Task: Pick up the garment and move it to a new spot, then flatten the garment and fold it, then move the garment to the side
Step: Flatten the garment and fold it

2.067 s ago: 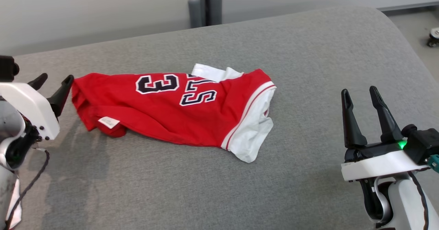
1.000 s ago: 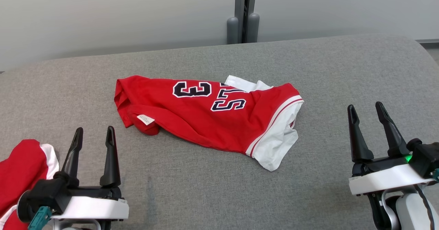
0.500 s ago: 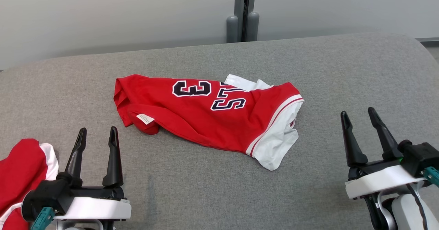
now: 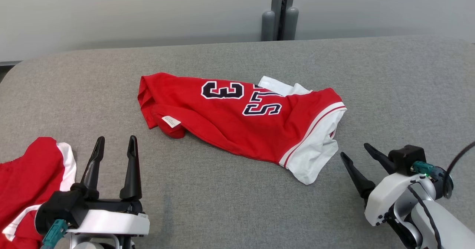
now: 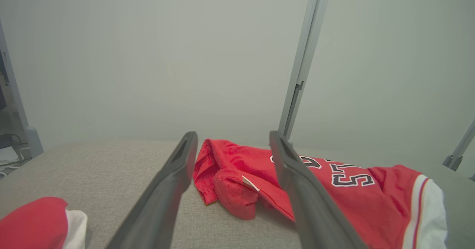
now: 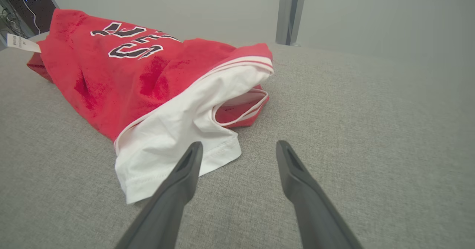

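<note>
The garment [image 4: 237,119] is a red jersey with dark numbers and white sleeve panels, lying crumpled across the middle of the grey cushioned surface [image 4: 389,85]. It also shows ahead in the left wrist view as the garment [image 5: 334,189] and in the right wrist view as the garment [image 6: 148,85]. My left gripper [image 4: 116,143] stands open at the lower left, short of the jersey's red end. At the lower right my right gripper [image 4: 355,151] is open and tilted toward the white sleeve [image 4: 315,156], a little apart from it. In the right wrist view its fingertips [image 6: 193,152] hover just off the sleeve's hem.
A second red and white garment [image 4: 29,182] lies at the surface's left front edge, beside my left arm. A grey post [image 4: 280,9] stands against the pale wall behind. The surface curves down at the far left corner. Bare grey cushion lies in front of the jersey.
The camera has shifted, so the whole scene sits further right. My right gripper has tilted and swung in toward the white sleeve. The left gripper has also moved.
</note>
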